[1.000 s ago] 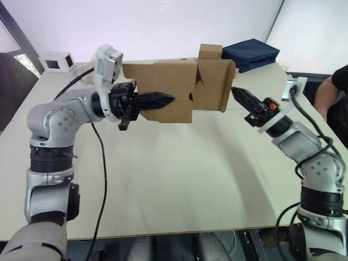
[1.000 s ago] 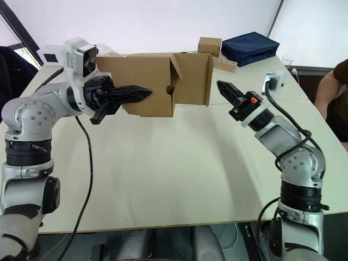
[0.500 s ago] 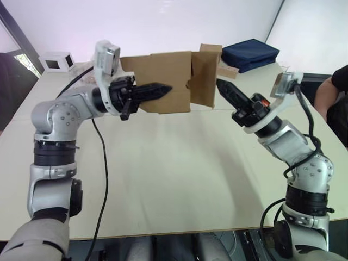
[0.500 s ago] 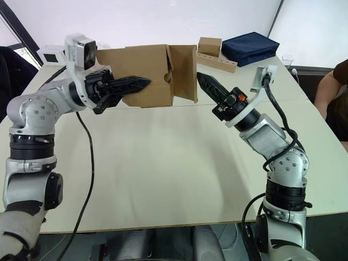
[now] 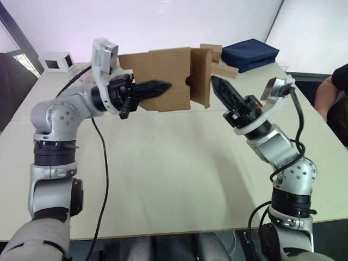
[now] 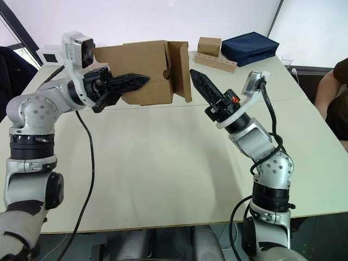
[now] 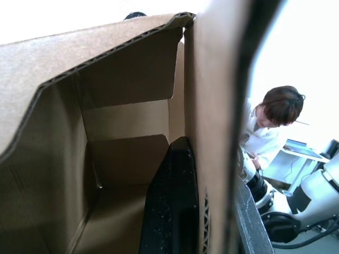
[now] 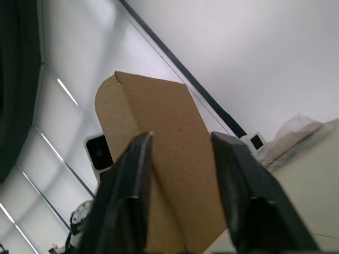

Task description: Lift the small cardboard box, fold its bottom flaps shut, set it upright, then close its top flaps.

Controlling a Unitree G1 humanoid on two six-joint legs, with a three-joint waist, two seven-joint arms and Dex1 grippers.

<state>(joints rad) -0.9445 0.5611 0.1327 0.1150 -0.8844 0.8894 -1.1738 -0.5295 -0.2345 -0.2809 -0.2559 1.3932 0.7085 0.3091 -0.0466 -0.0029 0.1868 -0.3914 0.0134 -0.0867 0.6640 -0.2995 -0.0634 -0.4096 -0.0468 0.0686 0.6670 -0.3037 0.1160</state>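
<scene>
One pale table [image 5: 163,179], small cardboard box [image 5: 163,79] aloft, left gripper [image 5: 157,88] clamped on it, right gripper [image 5: 217,87] seemingly apart.

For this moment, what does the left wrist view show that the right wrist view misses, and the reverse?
The left wrist view looks inside the small cardboard box, with the left gripper shut on one wall, one finger inside, and a person beyond. The right wrist view shows the open right gripper facing a rounded flap. Both show that brown box.
</scene>
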